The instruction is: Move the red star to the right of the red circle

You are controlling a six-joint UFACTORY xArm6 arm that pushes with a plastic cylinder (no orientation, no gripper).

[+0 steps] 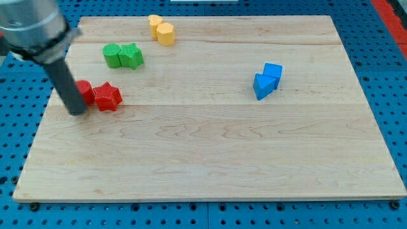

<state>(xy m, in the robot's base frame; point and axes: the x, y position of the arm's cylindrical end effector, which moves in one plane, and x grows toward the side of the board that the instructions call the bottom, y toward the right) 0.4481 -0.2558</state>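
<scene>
The red star (107, 97) lies on the wooden board at the view's left, touching the red circle (84, 91) on that circle's right side. The dark rod comes down from the view's top left, and my tip (77, 112) rests on the board just left of and below the red circle, partly covering its left edge. The tip is right beside the red circle; whether it touches it I cannot tell.
Two green blocks (123, 56) sit together above the red pair. Two yellow blocks (161, 30) lie near the top edge. Two blue blocks (268, 80) sit right of centre. The wooden board (210, 159) lies on a blue perforated surface.
</scene>
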